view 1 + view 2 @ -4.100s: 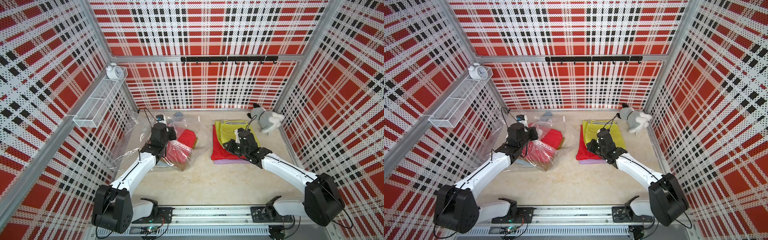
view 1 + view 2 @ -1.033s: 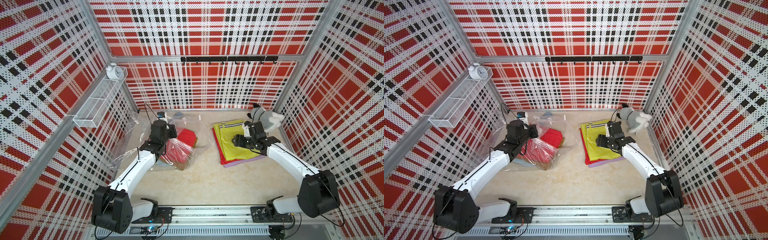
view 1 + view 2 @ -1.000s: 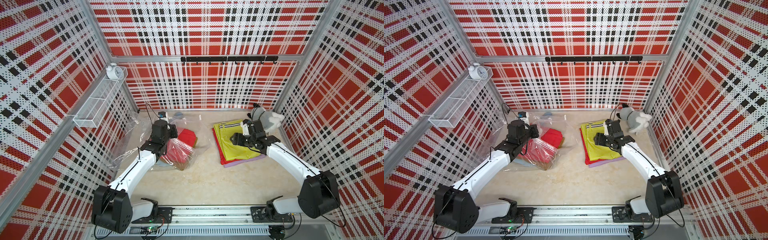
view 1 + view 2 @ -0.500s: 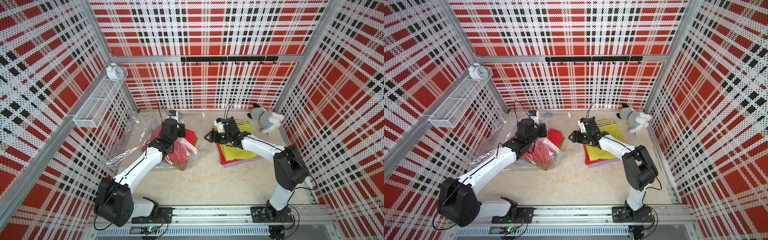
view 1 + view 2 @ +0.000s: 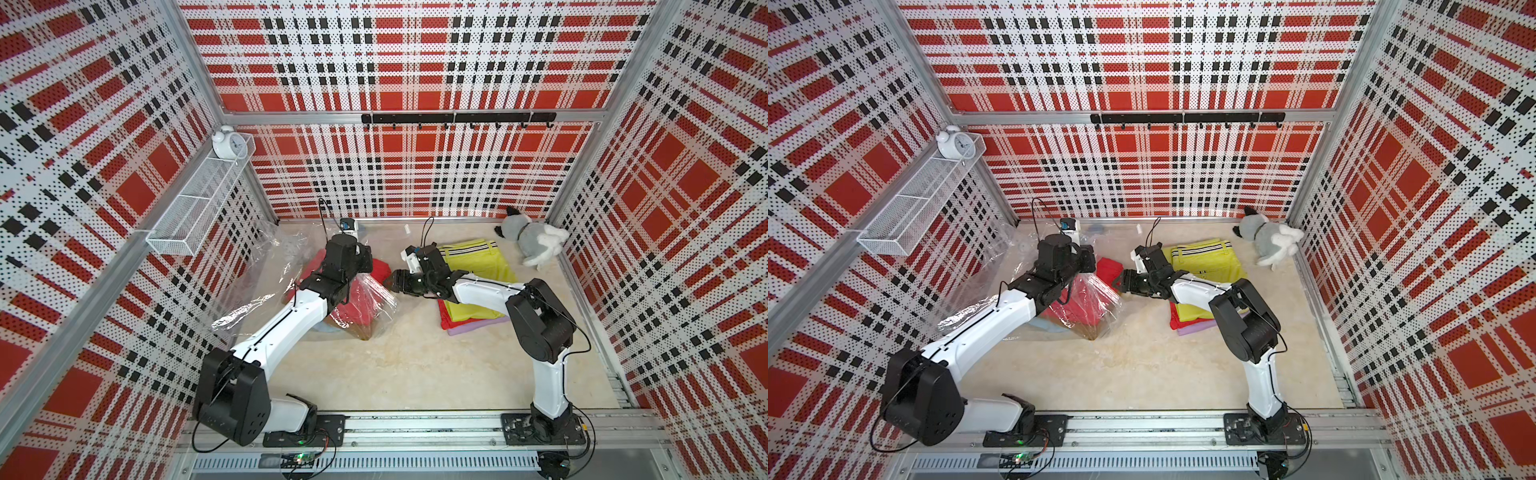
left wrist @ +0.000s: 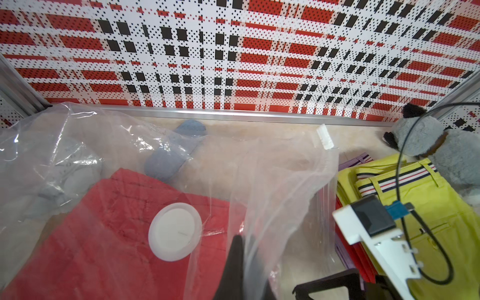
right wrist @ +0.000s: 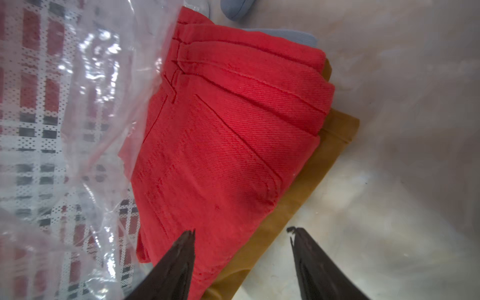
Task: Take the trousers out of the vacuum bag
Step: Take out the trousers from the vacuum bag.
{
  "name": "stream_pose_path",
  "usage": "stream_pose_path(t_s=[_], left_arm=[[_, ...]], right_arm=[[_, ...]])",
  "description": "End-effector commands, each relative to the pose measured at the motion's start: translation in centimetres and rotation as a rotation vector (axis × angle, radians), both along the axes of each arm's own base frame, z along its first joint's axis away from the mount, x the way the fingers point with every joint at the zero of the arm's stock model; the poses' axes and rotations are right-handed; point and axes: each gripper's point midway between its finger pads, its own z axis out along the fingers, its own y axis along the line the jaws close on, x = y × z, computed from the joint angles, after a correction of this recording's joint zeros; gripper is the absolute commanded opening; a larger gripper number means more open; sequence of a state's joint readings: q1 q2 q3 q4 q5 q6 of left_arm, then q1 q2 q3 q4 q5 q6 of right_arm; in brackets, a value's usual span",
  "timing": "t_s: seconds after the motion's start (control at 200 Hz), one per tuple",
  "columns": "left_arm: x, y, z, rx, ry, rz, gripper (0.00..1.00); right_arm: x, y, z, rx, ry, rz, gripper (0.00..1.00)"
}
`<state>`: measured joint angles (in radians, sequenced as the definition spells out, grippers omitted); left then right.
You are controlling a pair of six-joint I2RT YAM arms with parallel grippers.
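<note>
- The vacuum bag [image 5: 266, 266] is thin, clear, crinkled film with bright glints, lying on the left of the beige floor. A round, flat white valve cap [image 6: 174, 231] sits on its upper sheet.
- The left gripper [image 6: 240, 241] is clenched on a fold of the bag's film and holds it up in a tent over the cloth inside.
- Inside the bag lie folded red trousers [image 7: 220, 142] of ribbed twill with a stitched pocket. They rest on mustard-brown trousers [image 7: 311, 181], with light blue cloth [image 7: 285, 33] beyond.
- The right gripper [image 7: 242, 231] is released, its dark pointed fingers spread at the bag's mouth. One fingertip is over the red cloth, and nothing is between them.
- On the right, outside the bag, a flat stack shows yellow-green trousers [image 5: 478, 266] with a striped waistband on top. A second red pair [image 5: 446, 320] and lilac trousers [image 5: 473, 328] lie beneath.
- A fluffy grey-white plush toy [image 5: 528, 241] lies in the far right corner.
- A second ago the right gripper hovered over the stack beside the toy; it has since swung left to the bag.
- The left arm has shifted right and raised the film higher.
- Four seconds ago the stack lay squarer; now it is skewed.
</note>
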<state>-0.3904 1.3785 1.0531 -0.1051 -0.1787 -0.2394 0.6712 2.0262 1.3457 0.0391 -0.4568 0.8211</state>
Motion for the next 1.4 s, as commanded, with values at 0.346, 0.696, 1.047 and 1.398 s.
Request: stream_pose_path(t_s=[0.346, 0.696, 1.047, 1.398], left_arm=[[2.2, 0.5, 5.3, -0.015, -0.102, -0.041, 0.0], [2.3, 2.7, 5.1, -0.06, -0.116, -0.022, 0.0], [2.6, 4.2, 5.0, -0.076, -0.118, 0.006, 0.0], [2.6, 4.5, 4.5, -0.06, -0.11, 0.018, 0.0]], right_arm=[[0.8, 2.9, -0.7, 0.016, 0.025, 0.021, 0.63], [-0.3, 2.6, -2.0, -0.05, 0.06, 0.02, 0.63], [-0.3, 3.6, -2.0, -0.023, 0.058, 0.04, 0.62], [-0.3, 5.5, -0.7, 0.018, 0.038, 0.076, 0.59]])
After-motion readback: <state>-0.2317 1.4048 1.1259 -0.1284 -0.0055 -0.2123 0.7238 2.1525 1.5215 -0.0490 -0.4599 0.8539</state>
